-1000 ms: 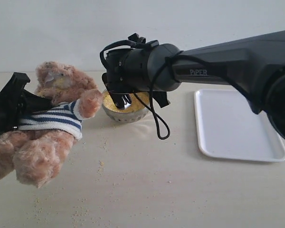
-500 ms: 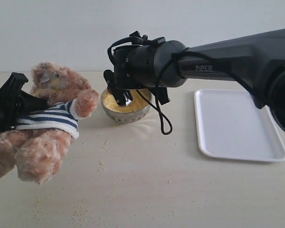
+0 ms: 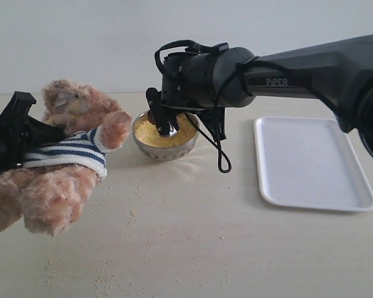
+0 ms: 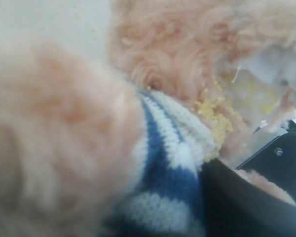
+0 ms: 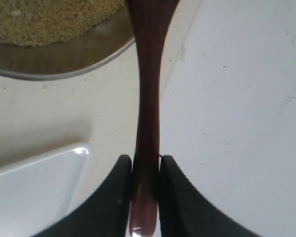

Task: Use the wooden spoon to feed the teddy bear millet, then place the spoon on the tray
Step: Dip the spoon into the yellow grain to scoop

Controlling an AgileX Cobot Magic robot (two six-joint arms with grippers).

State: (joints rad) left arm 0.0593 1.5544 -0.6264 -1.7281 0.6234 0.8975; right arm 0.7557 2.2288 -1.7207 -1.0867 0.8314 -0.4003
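The teddy bear [image 3: 71, 152] leans at the left in its striped shirt [image 4: 172, 163], with yellow grains stuck round its mouth [image 4: 214, 118]. My left gripper [image 3: 34, 133] is shut on its body from behind; one black finger [image 4: 241, 205] shows against the fur. My right gripper [image 5: 145, 165] is shut on the thin handle of the wooden spoon [image 5: 147, 98]. It hangs over the metal bowl [image 3: 165, 149] of millet [image 5: 44, 19], and the spoon's bowl end is out of sight. The white tray [image 3: 314, 161] lies to the right.
Loose millet grains [image 3: 133, 214] are scattered on the beige table in front of the bear and the bowl. A black cable loop [image 3: 222, 162] hangs from my right wrist just right of the bowl. A pale wall stands behind.
My right arm has shifted to the right and its gripper with the spoon now sits above the middle of the bowl. The bear has swayed slightly in my left gripper.
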